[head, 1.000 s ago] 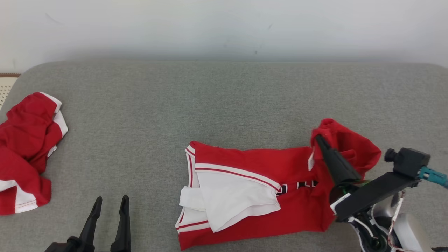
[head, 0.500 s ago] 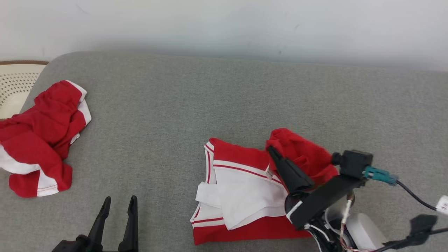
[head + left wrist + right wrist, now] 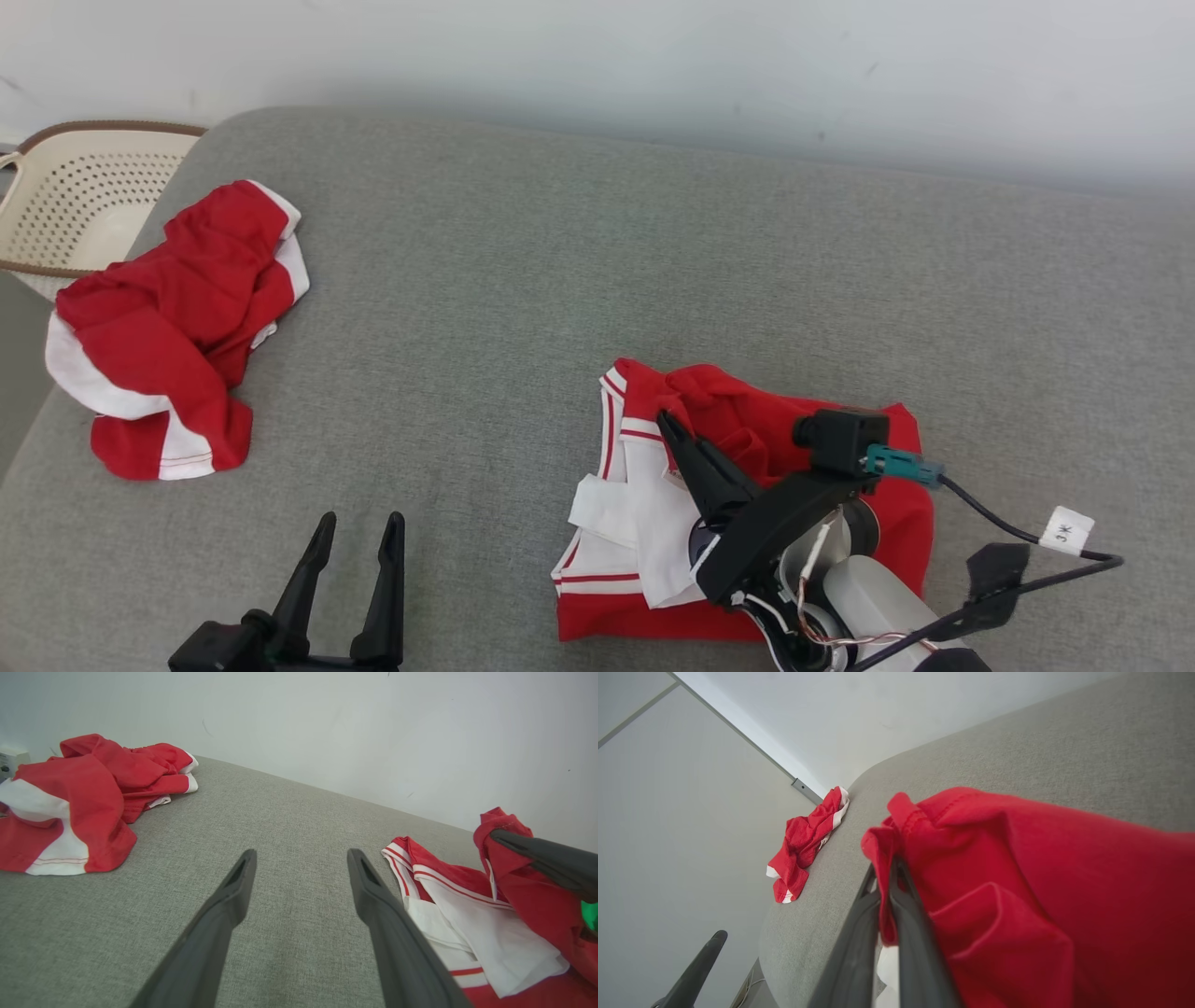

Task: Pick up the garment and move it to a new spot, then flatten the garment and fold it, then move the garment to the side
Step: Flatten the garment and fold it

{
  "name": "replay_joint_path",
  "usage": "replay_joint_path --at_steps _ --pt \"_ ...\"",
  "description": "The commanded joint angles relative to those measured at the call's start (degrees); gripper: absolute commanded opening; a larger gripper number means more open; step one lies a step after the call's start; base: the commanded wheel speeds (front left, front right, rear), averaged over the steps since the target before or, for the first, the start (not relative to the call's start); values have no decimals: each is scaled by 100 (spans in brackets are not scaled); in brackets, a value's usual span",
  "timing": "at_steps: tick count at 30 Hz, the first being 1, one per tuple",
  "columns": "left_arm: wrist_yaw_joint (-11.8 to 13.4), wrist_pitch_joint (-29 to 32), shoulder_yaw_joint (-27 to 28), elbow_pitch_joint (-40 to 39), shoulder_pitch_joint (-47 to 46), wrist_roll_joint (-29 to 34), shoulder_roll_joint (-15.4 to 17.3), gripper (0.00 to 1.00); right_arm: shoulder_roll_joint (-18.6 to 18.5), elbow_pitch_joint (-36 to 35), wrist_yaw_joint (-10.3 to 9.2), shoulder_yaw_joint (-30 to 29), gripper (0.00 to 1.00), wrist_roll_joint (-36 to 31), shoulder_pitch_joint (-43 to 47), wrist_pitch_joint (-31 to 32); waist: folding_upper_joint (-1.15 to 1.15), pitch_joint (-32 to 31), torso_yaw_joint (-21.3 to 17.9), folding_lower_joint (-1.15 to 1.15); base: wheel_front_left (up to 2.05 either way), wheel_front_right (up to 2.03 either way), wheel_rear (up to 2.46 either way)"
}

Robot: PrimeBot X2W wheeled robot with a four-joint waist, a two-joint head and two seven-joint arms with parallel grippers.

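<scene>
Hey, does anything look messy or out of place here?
The jersey is untidily folded: a white flap sticks out askew on its left, and the red cloth pinched in the right gripper is bunched. A second red garment lies crumpled near the basket.

Seemingly a home laundry corner or a mock-up of one: a grey fabric-covered counter (image 3: 523,243) against a bare white wall (image 3: 597,56), with a cream perforated basket (image 3: 84,196) beside its corner.

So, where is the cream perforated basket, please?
The basket sits far upper left in head view, off the grey cushion's corner, behind the crumpled red-and-white garment.
</scene>
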Motion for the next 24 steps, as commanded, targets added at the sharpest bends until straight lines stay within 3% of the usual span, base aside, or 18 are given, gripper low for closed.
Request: replay_joint_path --at_steps 1,5,7,8,15,24 --pt "11 -32 -25 31 -23 -37 0 100 27 145 0 86 0 -87 -93 -108 0 17 96 0 0 0 0" --pt "31 -33 -71 69 -12 -50 -1 100 90 569 0 290 3 -12 -211 -274 0 12 169 0 0 0 0" --pt "39 -33 -71 79 -8 -52 -1 100 111 681 0 384 42 48 -287 -347 0 7 182 0 0 0 0" --pt "45 -32 -67 81 -2 -51 -1 100 118 707 0 427 97 82 -308 -386 0 2 181 0 0 0 0" --pt "56 -33 -29 109 101 3 -1 100 34 270 0 614 100 606 -342 -694 0 -101 80 0 0 0 0" --pt "62 -33 24 54 204 25 -1 100 -598 -790 0 235 100 655 -158 -1063 0 -218 -104 0 0 0 0"
